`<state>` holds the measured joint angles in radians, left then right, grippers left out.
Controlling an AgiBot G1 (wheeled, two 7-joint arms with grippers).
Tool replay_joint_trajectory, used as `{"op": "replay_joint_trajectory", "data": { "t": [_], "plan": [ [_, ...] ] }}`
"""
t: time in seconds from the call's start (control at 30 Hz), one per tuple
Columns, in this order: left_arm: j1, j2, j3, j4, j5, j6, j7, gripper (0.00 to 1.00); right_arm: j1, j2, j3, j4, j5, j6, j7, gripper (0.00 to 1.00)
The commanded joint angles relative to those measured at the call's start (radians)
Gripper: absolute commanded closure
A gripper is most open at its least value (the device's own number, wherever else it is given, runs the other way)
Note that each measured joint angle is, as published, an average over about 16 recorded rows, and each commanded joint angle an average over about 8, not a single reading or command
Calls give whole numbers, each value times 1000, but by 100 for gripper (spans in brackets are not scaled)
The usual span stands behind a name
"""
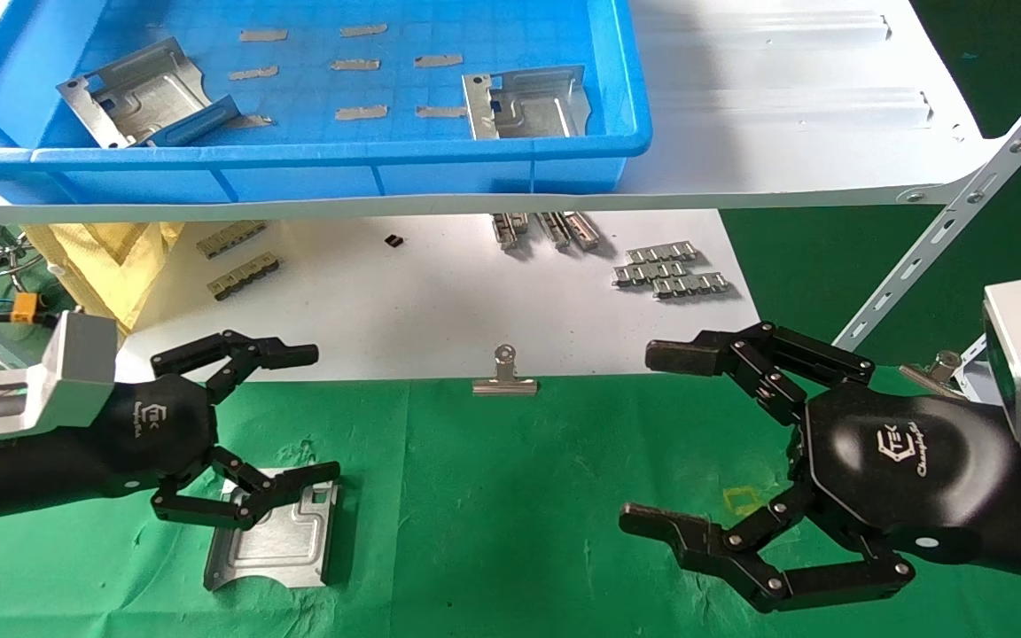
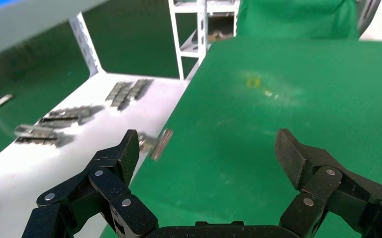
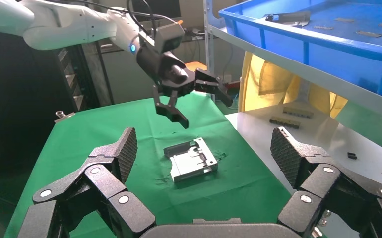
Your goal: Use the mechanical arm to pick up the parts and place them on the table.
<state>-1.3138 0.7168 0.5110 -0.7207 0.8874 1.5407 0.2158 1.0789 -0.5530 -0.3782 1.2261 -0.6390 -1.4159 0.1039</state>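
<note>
Left gripper above the green table, fingers spread wide, nothing held; lower finger just over the far edge of one silver part, clear of it in the right wrist view. That part flat on the table, well to the left of the binder clip. Right gripper on the opposite side of the clip, also above the table, fingers splayed wide and empty. Two more parts in the blue tray on the shelf beyond the clip: one far left, one near the tray's right end. Grey link strips on the white board behind the clip.
</note>
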Motion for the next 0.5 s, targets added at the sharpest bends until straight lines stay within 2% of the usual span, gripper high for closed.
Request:
{"op": "replay_joint_trajectory", "data": {
  "t": [0.03, 0.5],
  "plan": [
    [17, -8, -16, -40, -11, -3, -29, 0, 0, 0, 0, 0, 0, 0, 0, 0],
    [136, -60, -131, -320, -89, -26, -229, 0, 0, 0, 0, 0, 0, 0, 0, 0]
  ]
}}
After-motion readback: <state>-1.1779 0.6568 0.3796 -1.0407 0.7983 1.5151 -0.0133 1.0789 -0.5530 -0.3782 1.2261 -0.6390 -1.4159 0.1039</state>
